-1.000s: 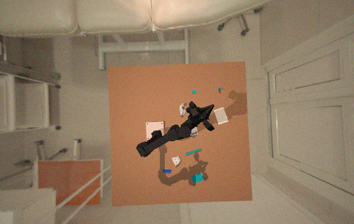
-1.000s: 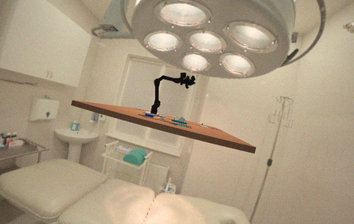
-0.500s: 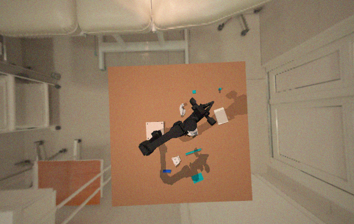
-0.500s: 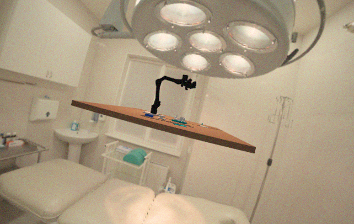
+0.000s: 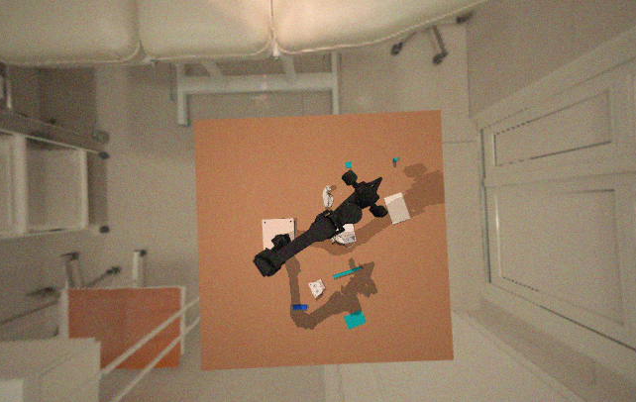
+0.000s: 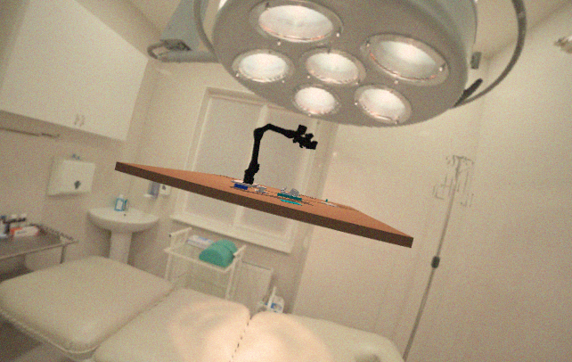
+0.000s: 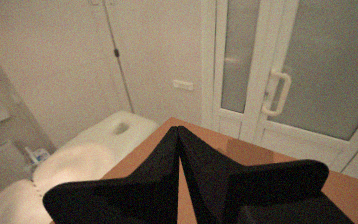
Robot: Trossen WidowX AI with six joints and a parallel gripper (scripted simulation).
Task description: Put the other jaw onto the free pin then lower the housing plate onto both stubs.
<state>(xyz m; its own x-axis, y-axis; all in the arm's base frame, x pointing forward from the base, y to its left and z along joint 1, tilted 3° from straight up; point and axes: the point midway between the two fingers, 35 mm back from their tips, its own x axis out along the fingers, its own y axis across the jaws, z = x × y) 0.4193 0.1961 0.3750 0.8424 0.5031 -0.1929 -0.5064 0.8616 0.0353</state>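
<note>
My gripper [image 5: 380, 179] [image 6: 314, 144] [image 7: 177, 131] is shut with nothing between its fingertips, held high above the table. A white curved piece [image 5: 328, 196], which looks like the loose jaw, lies on the table left of the arm in the top view. A white assembly [image 5: 346, 235] sits partly under the arm; its pins and the jaw on it cannot be made out. A small white piece with round marks [image 5: 316, 288], possibly the housing plate, lies farther down the view. A plain white plate [image 5: 397, 207] lies right of the gripper. Which plate is the housing is unclear.
A teal bar [image 5: 347, 272], a teal square [image 5: 355, 320], a blue block [image 5: 299, 307] and two small teal pieces [image 5: 348, 164] [image 5: 395, 159] lie on the table. A white square plate [image 5: 277, 227] is at the arm's base. The table edge [image 6: 279, 211] shows in the exterior view.
</note>
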